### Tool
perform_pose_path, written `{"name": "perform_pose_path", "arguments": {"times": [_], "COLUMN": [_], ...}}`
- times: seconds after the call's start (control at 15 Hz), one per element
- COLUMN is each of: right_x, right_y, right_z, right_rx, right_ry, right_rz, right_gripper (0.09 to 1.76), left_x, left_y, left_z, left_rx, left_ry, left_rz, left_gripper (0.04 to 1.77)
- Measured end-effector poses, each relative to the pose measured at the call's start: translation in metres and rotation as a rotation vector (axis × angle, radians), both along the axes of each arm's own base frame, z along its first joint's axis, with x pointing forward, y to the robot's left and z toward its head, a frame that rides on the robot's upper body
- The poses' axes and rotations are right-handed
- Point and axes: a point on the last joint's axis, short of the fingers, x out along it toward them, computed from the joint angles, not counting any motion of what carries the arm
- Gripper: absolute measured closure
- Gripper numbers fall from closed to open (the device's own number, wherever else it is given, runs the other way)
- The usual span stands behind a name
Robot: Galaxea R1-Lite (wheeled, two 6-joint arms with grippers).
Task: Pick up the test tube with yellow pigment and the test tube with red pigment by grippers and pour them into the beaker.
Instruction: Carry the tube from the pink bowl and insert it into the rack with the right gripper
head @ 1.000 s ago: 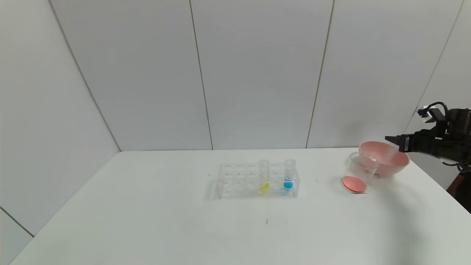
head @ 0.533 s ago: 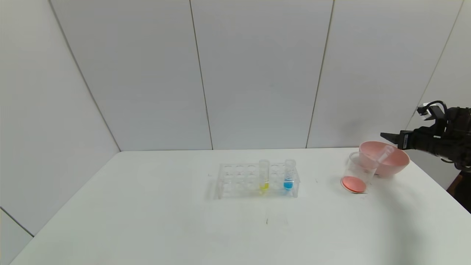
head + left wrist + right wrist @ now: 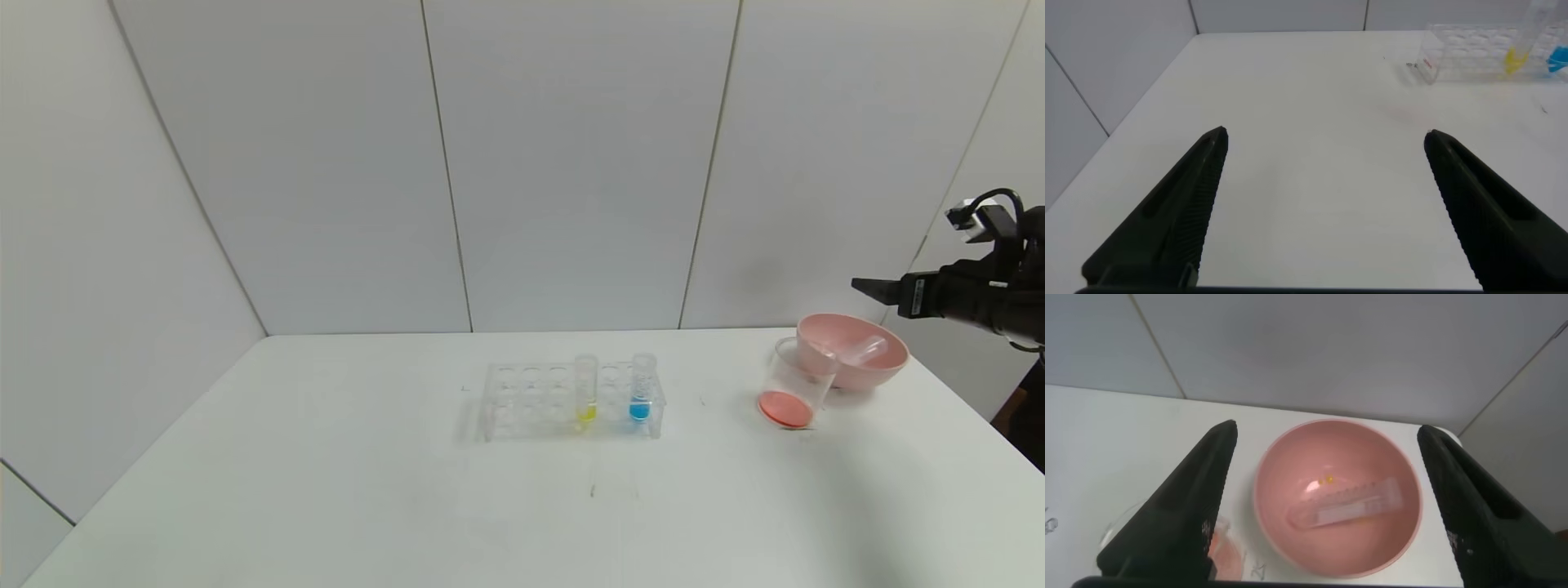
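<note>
The test tube with yellow pigment (image 3: 585, 390) stands upright in the clear rack (image 3: 522, 400), mid-table; it also shows in the left wrist view (image 3: 1517, 47). The beaker (image 3: 796, 382) stands right of the rack with red-orange liquid in its base. No tube with red liquid shows. A clear empty tube (image 3: 859, 349) lies in the pink bowl (image 3: 890, 363); in the right wrist view the tube (image 3: 1347, 508) has tiny orange drops beside it. My right gripper (image 3: 865, 286) is open and empty above the bowl (image 3: 1282, 449). My left gripper (image 3: 1324, 133) is open over bare table.
A tube with blue liquid (image 3: 642, 390) stands in the rack beside the yellow one. The bowl touches the beaker's far right side, near the table's right edge (image 3: 971, 408). White wall panels close the back and left.
The right gripper has let go of the empty tube, which has settled flat in the bowl. The gripper has risen and drawn back to the right.
</note>
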Motion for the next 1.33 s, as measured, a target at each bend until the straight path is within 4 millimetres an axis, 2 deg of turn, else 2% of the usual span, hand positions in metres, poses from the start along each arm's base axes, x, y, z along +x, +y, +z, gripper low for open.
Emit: {"name": "perform_pose_path", "arguments": {"times": [0.2,0.47,0.8,1.0,1.13,1.33], "right_x": [-0.035,-0.084,-0.147,-0.182,-0.196,-0.201], "right_y": [0.038,0.106,0.190,0.232,0.259,0.302], "right_z": [0.009,0.018,0.014,0.009,0.000,-0.013], "right_rx": [0.030,0.033,0.014,0.044,0.081,0.099], "right_ry": [0.030,0.037,0.034,0.031,0.038,0.048], "right_rz": [-0.046,-0.071,-0.024,0.018,0.001,-0.002], "right_gripper": [0.23,0.19,0.17,0.16,0.15,0.15], "left_x": [0.000,0.000,0.000,0.000,0.000,0.000], "left_y": [0.000,0.000,0.000,0.000,0.000,0.000], "left_z": [0.000,0.000,0.000,0.000,0.000,0.000], "left_rx": [0.000,0.000,0.000,0.000,0.000,0.000], "left_ry": [0.000,0.000,0.000,0.000,0.000,0.000], "left_rz": [0.000,0.000,0.000,0.000,0.000,0.000], "left_gripper": [0.09,0.09,0.09,0.09,0.09,0.09]}}
